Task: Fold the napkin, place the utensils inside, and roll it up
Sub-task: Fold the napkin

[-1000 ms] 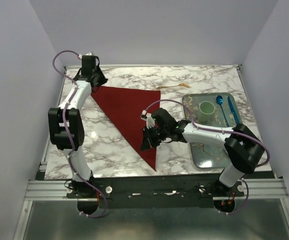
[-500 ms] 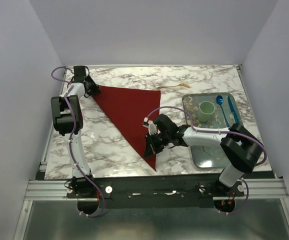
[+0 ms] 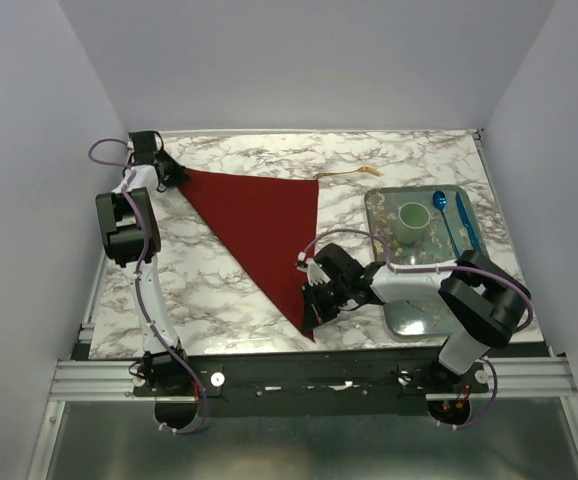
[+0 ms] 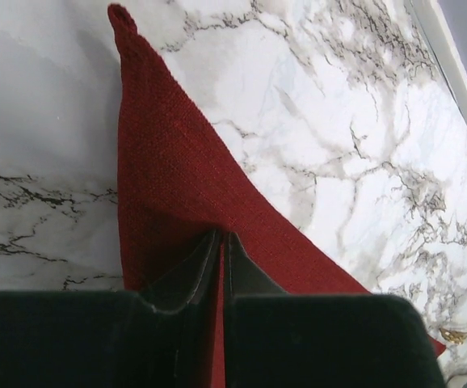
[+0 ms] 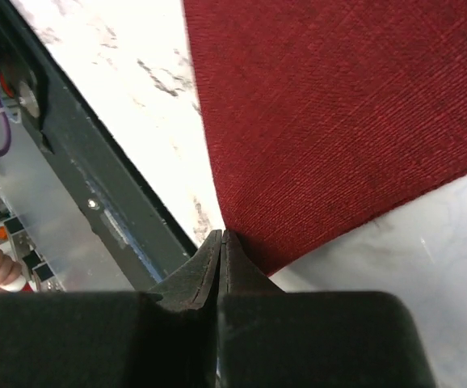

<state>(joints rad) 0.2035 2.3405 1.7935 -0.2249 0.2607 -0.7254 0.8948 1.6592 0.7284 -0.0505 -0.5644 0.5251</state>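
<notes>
Tray (image 3: 424, 247) at right, green cup (image 3: 414, 217) and blue spoon (image 3: 440, 204) inside, red napkin (image 3: 259, 220) alongside

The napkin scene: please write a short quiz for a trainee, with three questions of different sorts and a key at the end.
1. True or false: the napkin lies flat in the shape of a triangle.
2. Where is the gold utensil? A) on top of the napkin; B) on the bare table, just beyond the napkin's far edge; C) held up in the air.
3. Fill in the missing word: the napkin corner nearest the arm bases is touched by the ___ pincer.

Key:
1. True.
2. B.
3. Right: the right pincer is touching that corner.
</notes>
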